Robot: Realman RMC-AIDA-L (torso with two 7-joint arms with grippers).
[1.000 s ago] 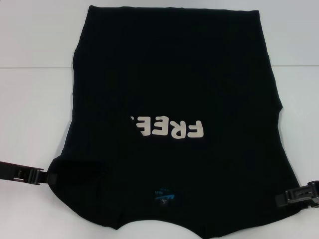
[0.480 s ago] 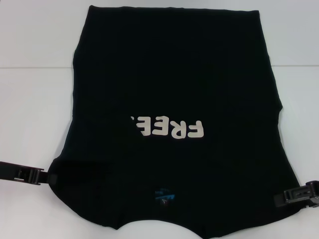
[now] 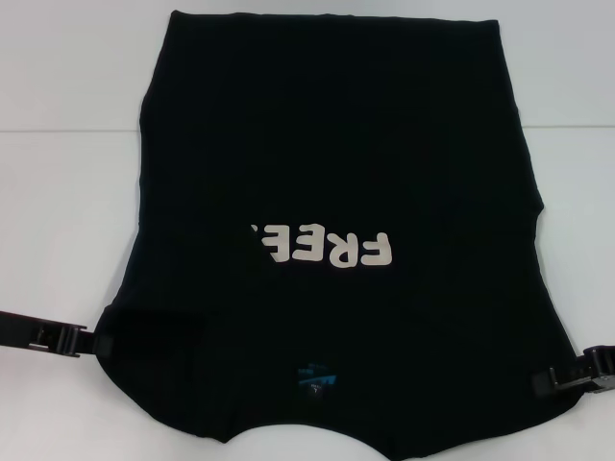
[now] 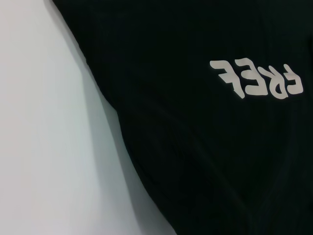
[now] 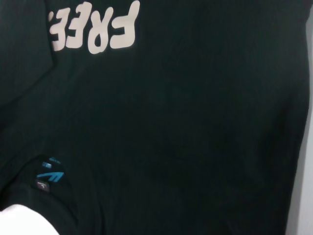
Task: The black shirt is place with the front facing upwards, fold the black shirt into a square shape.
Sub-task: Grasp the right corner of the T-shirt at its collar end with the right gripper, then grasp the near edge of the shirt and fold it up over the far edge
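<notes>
Black shirt (image 5: 186, 137) fills nearly whole frame, fabric lying flat, front side up. Cream "FREE" lettering (image 5: 93, 29) near one frame edge, seen upside down; letters beyond second E cut off by fabric fold. Fold edge (image 5: 44, 73) runs diagonally past lettering, one layer lying over another. Small blue neck label (image 5: 50, 175) inside neckline, dark tag just beside it. White desk (image 5: 22, 223) shows through neck opening in frame corner. Pale desk strip (image 5: 305, 98) visible along shirt's far side edge. Gripper fingers not visible.
</notes>
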